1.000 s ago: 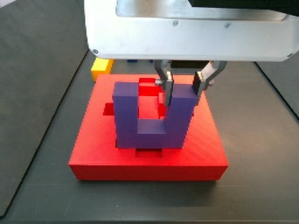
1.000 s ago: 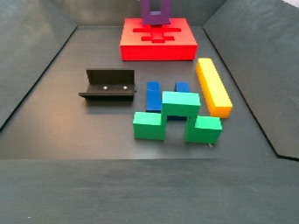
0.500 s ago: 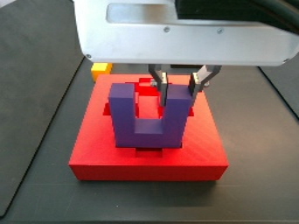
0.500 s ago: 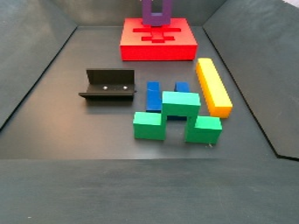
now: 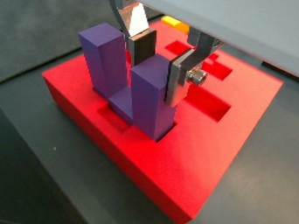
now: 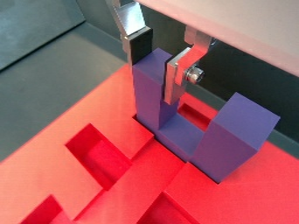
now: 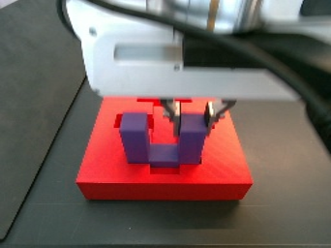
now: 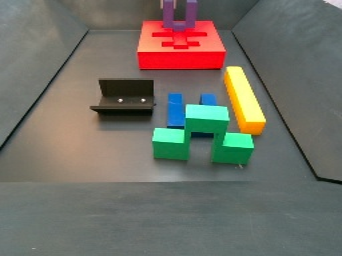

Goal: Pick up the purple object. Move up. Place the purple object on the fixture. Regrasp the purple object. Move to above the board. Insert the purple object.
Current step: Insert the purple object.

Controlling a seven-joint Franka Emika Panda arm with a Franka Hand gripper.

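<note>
The end effector grips one prong of the purple object. The object's base sits in a recess of the board.

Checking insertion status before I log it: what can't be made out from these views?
- Seating depth: the purple object stands in a recess of the board; the lowest part of its base is out of sight in both wrist views.
- Finger contact: the gripper straddles one prong; the pad faces are hidden by the prong.
- One side view is motion-blurred, and the arm covers the board's far end.
- The other side view crops the purple object at the edge.
</note>
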